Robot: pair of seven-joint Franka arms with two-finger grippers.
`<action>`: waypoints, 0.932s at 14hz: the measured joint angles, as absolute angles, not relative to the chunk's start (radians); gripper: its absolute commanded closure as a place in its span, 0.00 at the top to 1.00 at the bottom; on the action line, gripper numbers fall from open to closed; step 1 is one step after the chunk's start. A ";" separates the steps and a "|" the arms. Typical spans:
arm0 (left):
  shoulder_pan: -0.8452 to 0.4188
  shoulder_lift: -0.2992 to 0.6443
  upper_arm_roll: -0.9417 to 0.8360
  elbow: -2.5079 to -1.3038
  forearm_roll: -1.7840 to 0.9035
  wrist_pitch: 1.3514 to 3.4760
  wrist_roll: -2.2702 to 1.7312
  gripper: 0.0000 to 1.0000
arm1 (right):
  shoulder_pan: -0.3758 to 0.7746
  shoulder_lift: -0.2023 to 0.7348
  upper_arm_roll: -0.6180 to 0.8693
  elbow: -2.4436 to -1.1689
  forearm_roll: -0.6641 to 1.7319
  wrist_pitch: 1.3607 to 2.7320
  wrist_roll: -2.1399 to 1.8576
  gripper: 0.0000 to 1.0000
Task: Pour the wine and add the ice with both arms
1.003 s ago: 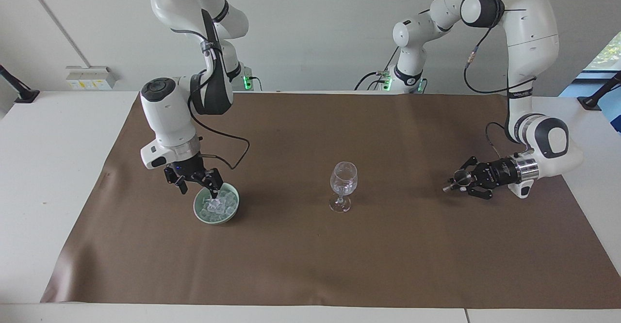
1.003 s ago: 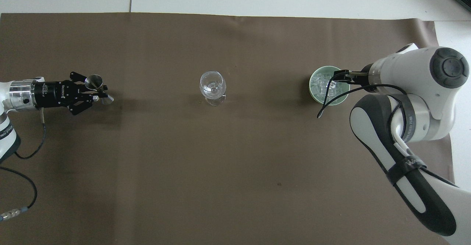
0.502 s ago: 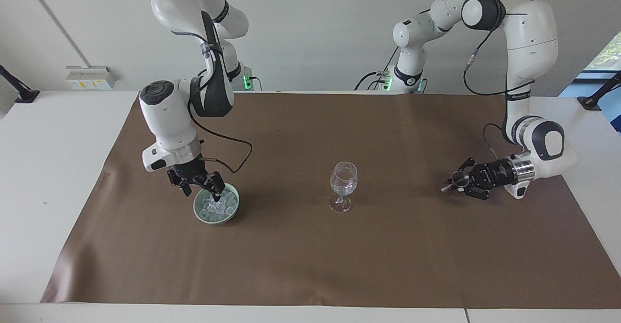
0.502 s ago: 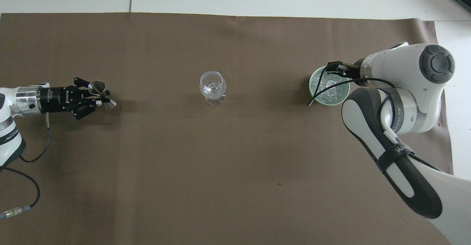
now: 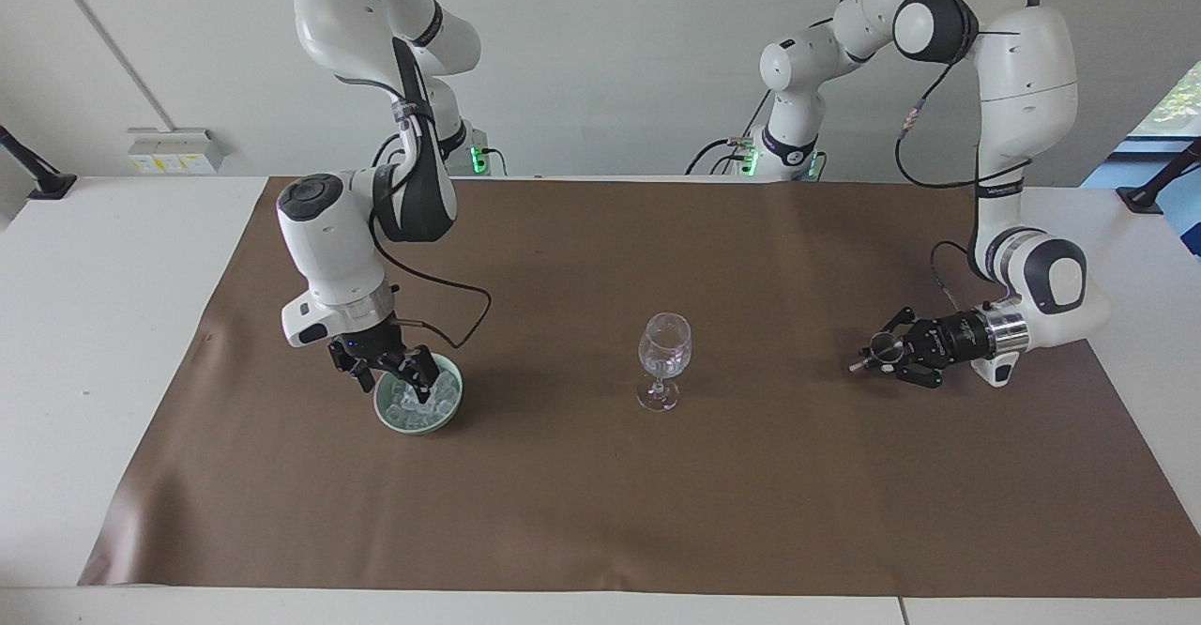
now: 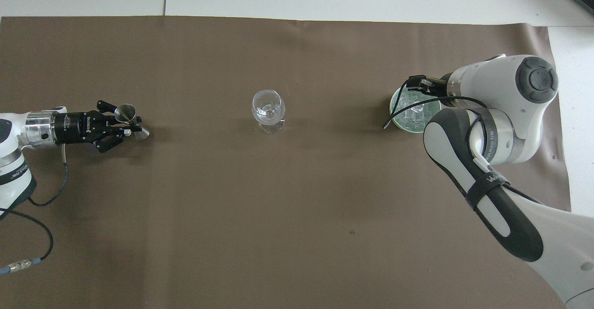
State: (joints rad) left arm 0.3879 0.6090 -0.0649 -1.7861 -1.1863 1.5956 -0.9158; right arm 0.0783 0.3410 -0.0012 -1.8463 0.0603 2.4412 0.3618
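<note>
1. The ice (image 5: 419,402) is a heap of small clear, glassy cubes that fills a pale green bowl (image 5: 450,416) almost to its rim.
2. The bowl sits on the brown mat (image 5: 600,512) toward the right arm's end of the worktop (image 5: 94,325), about level with the wine glass (image 5: 664,358) in distance from the robots.
3. The right gripper (image 5: 399,376) points down into the bowl, its fingers spread wide with the tips still above the cubes; no cube sits between them.
4. In the overhead view the right arm's wrist covers part of the bowl, and a black cable (image 6: 408,112) loops over its rim.
5. The wine glass stands upright near the middle of the mat, well apart from the bowl and from both grippers; it looks clear, and whether it holds any liquid cannot be told.
6. The left gripper (image 5: 882,355) lies level, low over the mat toward the left arm's end, its fingers clamped on a small metal measuring cup (image 6: 127,116) with an open mouth facing up.
7. Bare mat lies between the bowl and the glass, and between the glass and the measuring cup.
8. The mat's edge farthest from the robots is well clear of every object, with white worktop showing outside it on all sides.
</note>
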 measured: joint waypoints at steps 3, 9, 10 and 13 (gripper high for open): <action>0.389 0.619 -0.064 -1.786 -1.187 1.596 -0.903 0.21 | 0.096 0.342 -0.001 -1.846 0.061 2.441 0.444 0.87; 0.390 0.620 -0.064 -1.786 -1.187 1.595 -0.895 0.33 | 0.111 0.357 -0.001 -1.860 0.061 2.430 0.466 0.84; 0.390 0.620 -0.065 -1.786 -1.187 1.595 -0.893 0.35 | 0.111 0.356 -0.002 -1.862 0.061 2.428 0.466 0.84; 0.390 0.620 -0.064 -1.785 -1.187 1.595 -0.887 0.49 | 0.110 0.356 -0.007 -1.863 0.061 2.403 0.464 0.77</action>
State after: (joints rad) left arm 0.3896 0.6197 -0.0645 -1.7851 -1.1872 1.5948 -0.8872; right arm 0.1101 0.3564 -0.0070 -1.8631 0.0613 2.4032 0.4637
